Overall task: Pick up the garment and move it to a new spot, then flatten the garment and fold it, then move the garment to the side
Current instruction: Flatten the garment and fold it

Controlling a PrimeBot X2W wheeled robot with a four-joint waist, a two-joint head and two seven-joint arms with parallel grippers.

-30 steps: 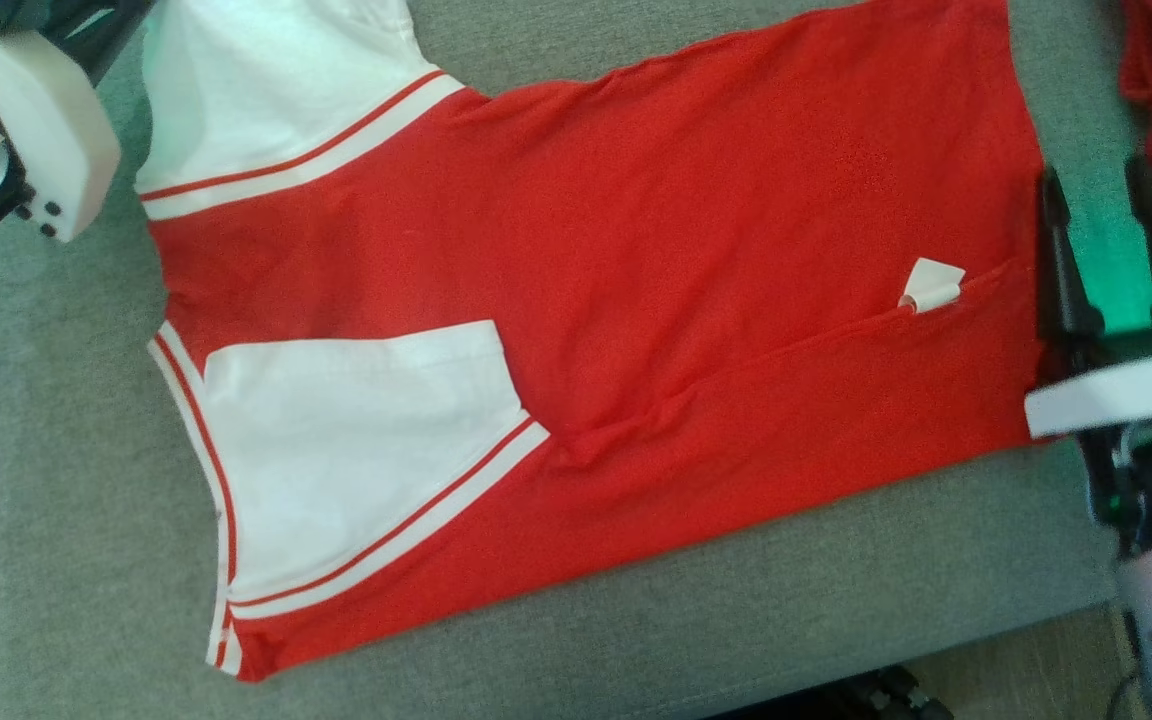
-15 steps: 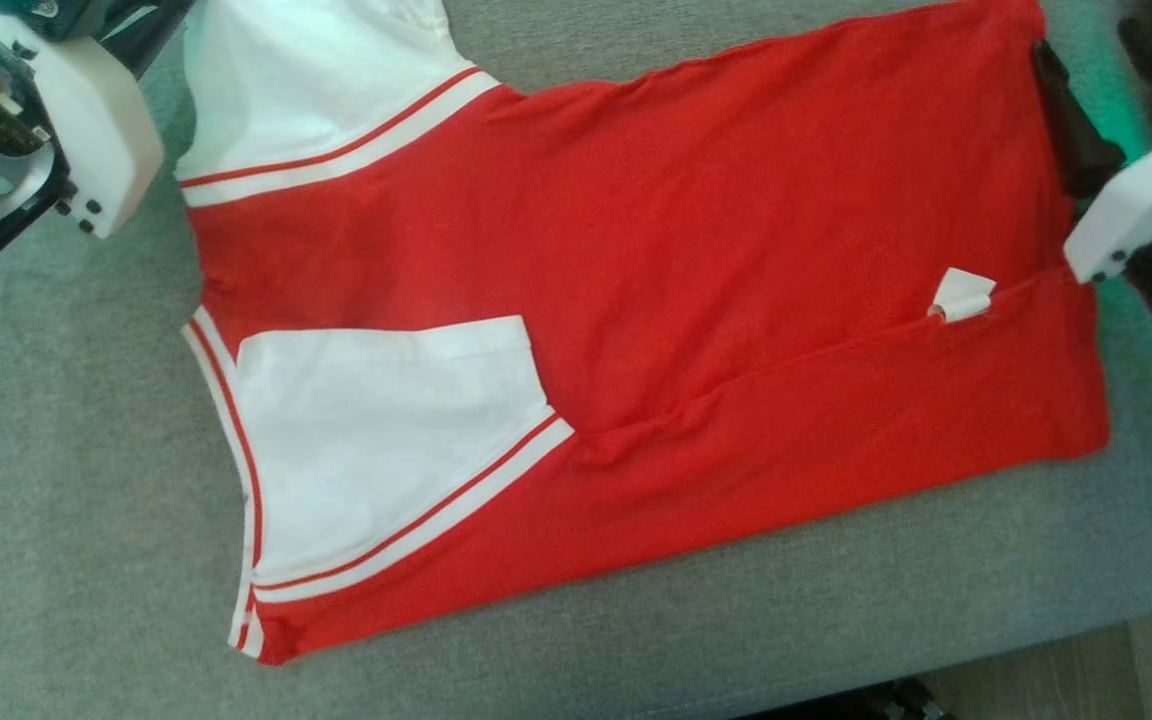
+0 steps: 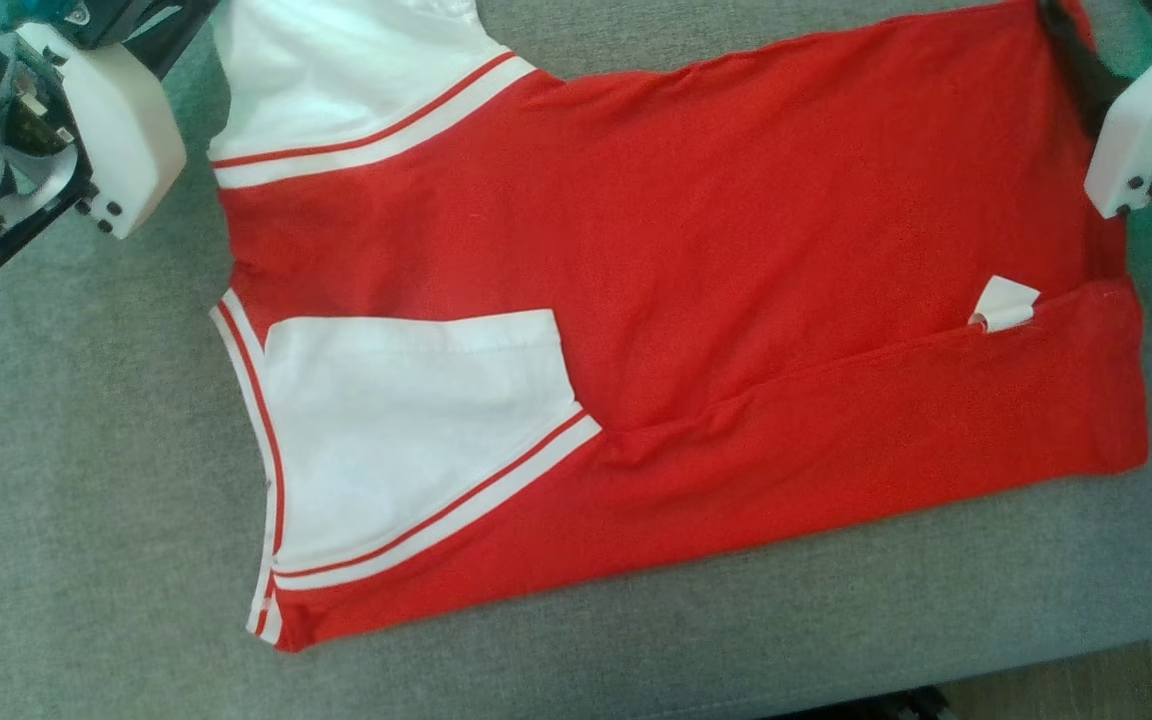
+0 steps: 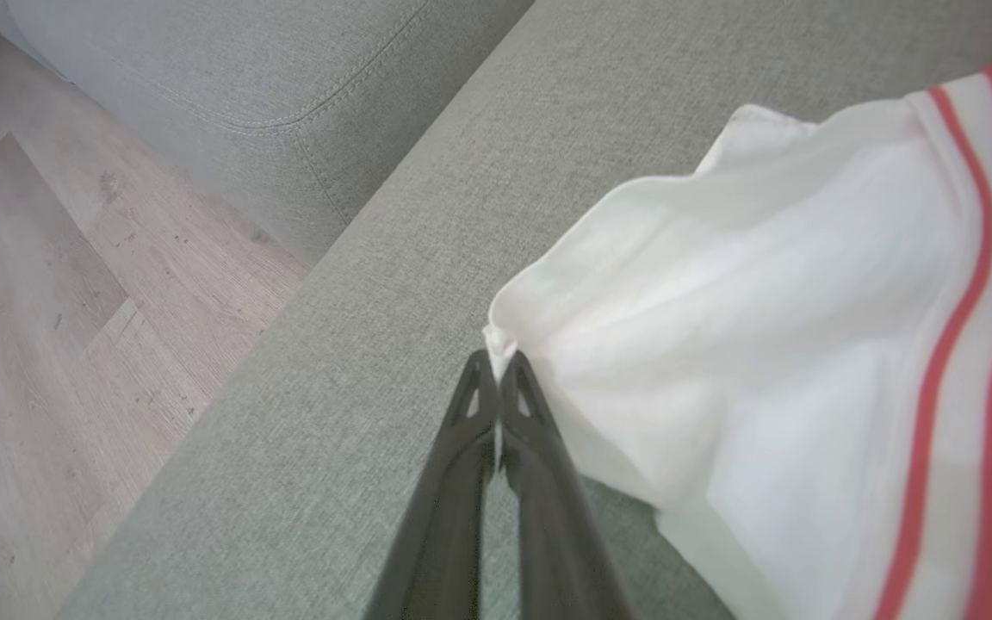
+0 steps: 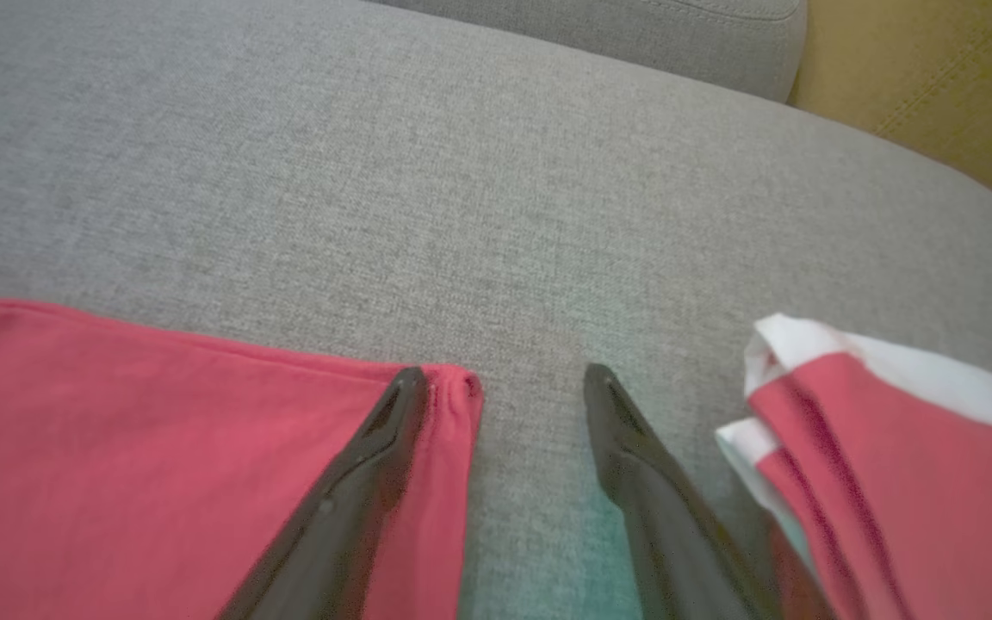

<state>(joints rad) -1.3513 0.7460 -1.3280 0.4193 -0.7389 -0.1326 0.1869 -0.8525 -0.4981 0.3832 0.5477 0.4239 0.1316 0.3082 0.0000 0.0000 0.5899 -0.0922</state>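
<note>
The garment (image 3: 736, 250) is a red shirt with white, red-striped sleeves, spread on the grey couch seat (image 3: 86, 500). Its near side is folded over, with a small white tag showing. In the left wrist view, my left gripper (image 4: 496, 366) is shut on the edge of the far white sleeve (image 4: 763, 344), which is lifted and bunched. In the right wrist view, my right gripper (image 5: 505, 375) is open at the garment's far hem corner (image 5: 453, 387). One finger (image 5: 375, 448) lies over the red cloth. The other finger (image 5: 634, 465) is over bare couch.
A second red and white folded garment (image 5: 892, 448) lies just right of my right gripper. The couch's back cushions (image 4: 246, 69) rise beyond the seat. Wooden floor (image 4: 31, 301) lies past the seat's edge on the left. A yellow cushion (image 5: 935, 86) is at the far right.
The head camera has shifted, sliding the whole picture. My right gripper has moved from the middle of the hem to its far corner, still open. My left gripper keeps hold of the sleeve.
</note>
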